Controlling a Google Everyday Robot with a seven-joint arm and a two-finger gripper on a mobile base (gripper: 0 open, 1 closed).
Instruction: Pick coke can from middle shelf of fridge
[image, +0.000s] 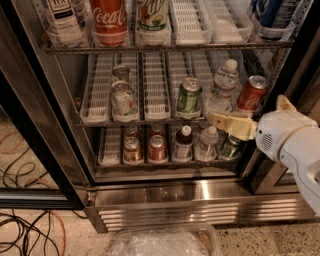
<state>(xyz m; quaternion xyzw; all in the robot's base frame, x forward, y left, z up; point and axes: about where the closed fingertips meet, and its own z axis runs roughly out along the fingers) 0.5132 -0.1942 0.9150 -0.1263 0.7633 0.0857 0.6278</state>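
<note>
The fridge (165, 192) stands open in front of me. The coke can (251, 93), red with a silver top, stands tilted at the right end of the middle shelf (155, 107), a rack with white slotted lane trays. My gripper (247, 111) is open in front of the right side of the fridge, just below and in front of the coke can. One cream finger (231, 125) reaches left under the can's level, and the other (285, 102) shows to the can's right. It holds nothing.
On the middle shelf there are also a green can (189, 97), a water bottle (222, 85) and a pale can (122, 97). A big Coca-Cola bottle (110, 17) stands on the rack above. Cans and small bottles (157, 147) fill the lower rack. Cables (30, 230) and a plastic bag (165, 242) lie on the floor.
</note>
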